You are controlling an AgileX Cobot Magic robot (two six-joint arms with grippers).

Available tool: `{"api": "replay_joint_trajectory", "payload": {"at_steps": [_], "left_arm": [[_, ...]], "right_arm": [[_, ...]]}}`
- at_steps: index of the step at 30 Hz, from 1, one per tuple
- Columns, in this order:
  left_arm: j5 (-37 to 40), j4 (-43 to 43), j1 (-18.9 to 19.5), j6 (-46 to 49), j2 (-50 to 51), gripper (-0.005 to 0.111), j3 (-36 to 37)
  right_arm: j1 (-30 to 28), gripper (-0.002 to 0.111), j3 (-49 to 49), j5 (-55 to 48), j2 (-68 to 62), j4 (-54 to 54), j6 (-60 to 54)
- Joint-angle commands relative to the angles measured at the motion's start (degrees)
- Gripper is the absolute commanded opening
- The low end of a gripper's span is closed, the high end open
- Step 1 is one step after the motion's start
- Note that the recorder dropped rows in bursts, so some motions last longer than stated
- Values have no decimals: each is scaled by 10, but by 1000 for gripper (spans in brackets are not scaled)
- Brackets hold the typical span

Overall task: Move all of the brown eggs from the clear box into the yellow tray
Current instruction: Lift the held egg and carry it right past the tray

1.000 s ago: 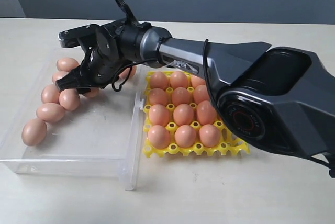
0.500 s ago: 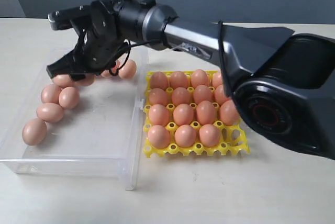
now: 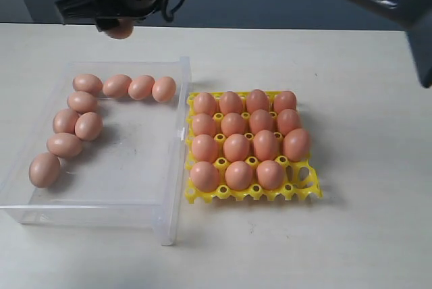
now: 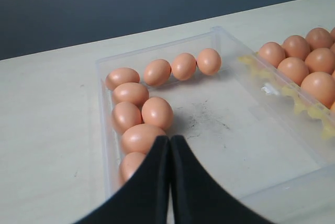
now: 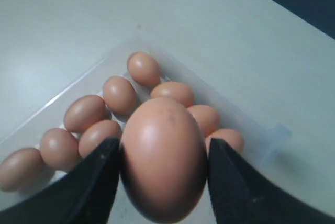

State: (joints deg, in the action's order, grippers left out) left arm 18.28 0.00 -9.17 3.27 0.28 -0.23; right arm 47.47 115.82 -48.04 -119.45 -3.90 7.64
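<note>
Upper left, my right claw is gripping one brown egg; its smooth shell could slip free mid-carry

The eggs are plain pinkish brown. The tray is bright yellow; the box colourless and clear.

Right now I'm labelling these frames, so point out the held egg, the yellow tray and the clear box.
held egg (image 5: 163, 156): right wrist view, middle of its shell, between the jaws.
yellow tray (image 3: 307, 190): exterior view, bare corner beside its empty cup.
clear box (image 3: 135, 161): exterior view, bare floor near its middle.
</note>
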Motion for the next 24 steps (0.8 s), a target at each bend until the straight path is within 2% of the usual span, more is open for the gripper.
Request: {"api": "replay_joint_trajectory", "payload": {"at_steps": [1,7,12,18,20,22,23,24], "left_arm": [[-6,0,-1,-1,-3,0,2],[-6,0,-1,-1,-3,0,2],[-6,0,-1,-1,-3,0,2],[-6,0,-1,-1,-3,0,2],[-6,0,-1,-1,-3,0,2],[-6,0,-1,-1,-3,0,2],[-6,0,-1,-1,-3,0,2],[-6,0,-1,-1,-3,0,2]], "right_arm": [[-1,-1,-96,-1,75,-55,17],[-1,-1,-272,40,207,-193,126],[-1,-1,-435,71,346,-266,203],[-1,-1,-628,115,495,-414,419],[-1,-1,-701,134,534,-479,517],[-1,-1,-806,197,564,-577,673],[-1,-1,-861,248,566,-679,817],[-1,-1,-886,263,563,-754,908]]}}
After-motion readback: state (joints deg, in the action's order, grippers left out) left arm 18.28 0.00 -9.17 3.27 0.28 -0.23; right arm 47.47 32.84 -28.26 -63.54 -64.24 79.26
